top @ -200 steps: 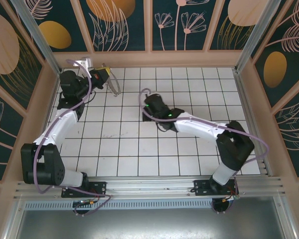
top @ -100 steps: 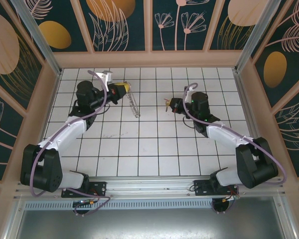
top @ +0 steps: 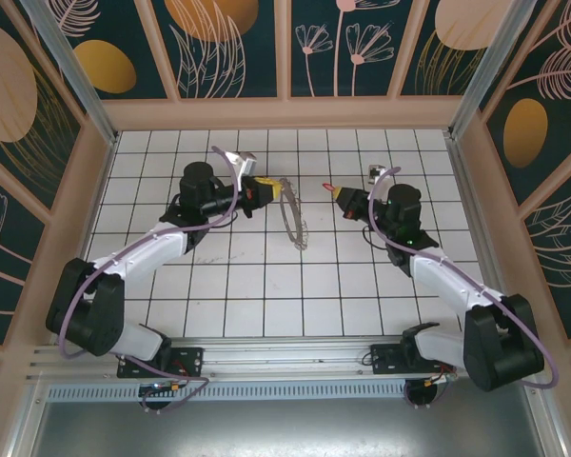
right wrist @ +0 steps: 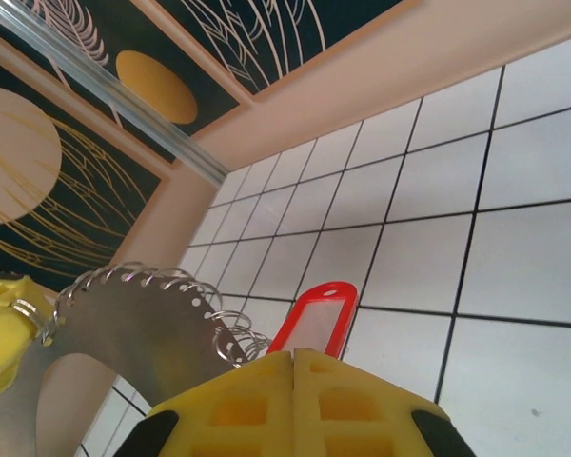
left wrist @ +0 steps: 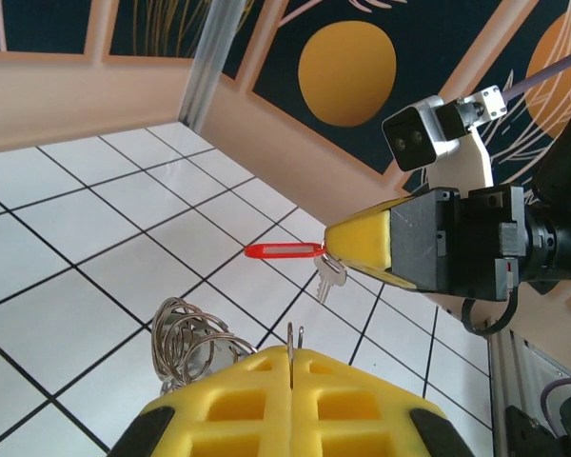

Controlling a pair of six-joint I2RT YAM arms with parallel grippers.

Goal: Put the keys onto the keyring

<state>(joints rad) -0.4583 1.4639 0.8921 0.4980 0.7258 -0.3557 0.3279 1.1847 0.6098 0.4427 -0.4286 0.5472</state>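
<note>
Hovering over white tiled table [top: 266, 286] with both grippers clenched, tips facing each other. Gripping thin edge of keyring [top: 292, 221] in left gripper [top: 271, 188], yellow fingers pressed flat together. Holding large loop out tilted, fringed all round with small wire rings. Pinching keys [top: 332, 188] in right gripper [top: 346, 199], fingers tight on red tag. Poking tag end past fingertips toward keyring, small silvery key dangling beneath in left wrist view. Bearing pale insert in tag, writing too small to tell. Sitting near keyring, apart, not touching.

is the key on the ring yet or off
Off: the key hangs from the right tool, apart from the keyring in the left tool.
</note>
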